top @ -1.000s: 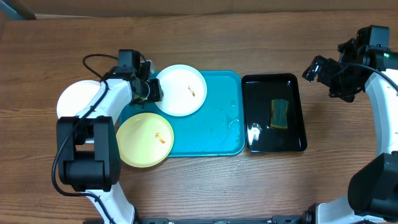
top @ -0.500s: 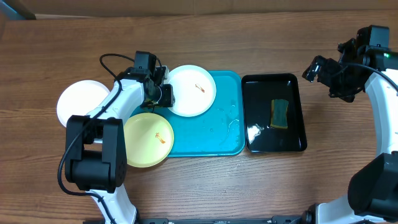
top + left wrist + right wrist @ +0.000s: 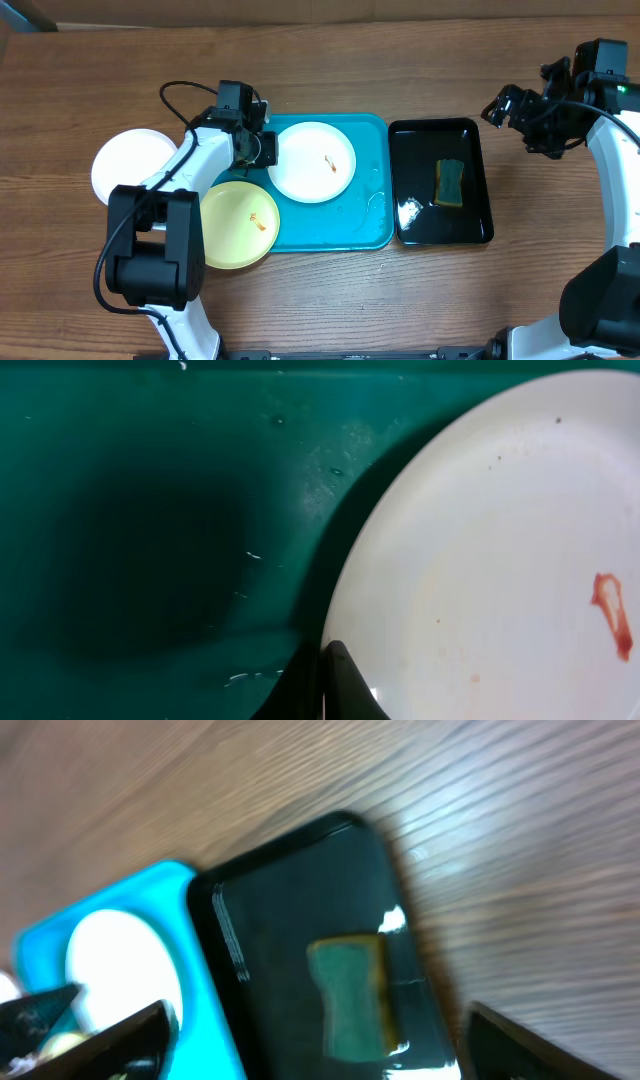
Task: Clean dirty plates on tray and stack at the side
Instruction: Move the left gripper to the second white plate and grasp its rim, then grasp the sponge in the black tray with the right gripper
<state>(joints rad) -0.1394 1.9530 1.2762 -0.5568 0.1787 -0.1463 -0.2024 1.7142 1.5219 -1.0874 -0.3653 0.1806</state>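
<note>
Clamping the left rim of a white plate with the left gripper, jaws pinched narrow on that edge. Seen from the left wrist: dark fingertips right at the rim, a red-orange smear toward the plate's far side. Lying flat in the upper middle of the turquoise tray, with water droplets on the bare tray floor to its right. Overhanging the tray's lower left corner: a pale yellow-green plate, partly on the tray and partly over the table, marked with a small orange spot. Sitting apart on the table, left of the tray and partly hidden behind the left arm: a second white plate. Standing just beside the tray's right edge: a glossy black tray, holding a green-and-yellow sponge. Hovering above the table past the black tray's upper right corner: the right gripper, jaws spread wide, gripping nothing.
</note>
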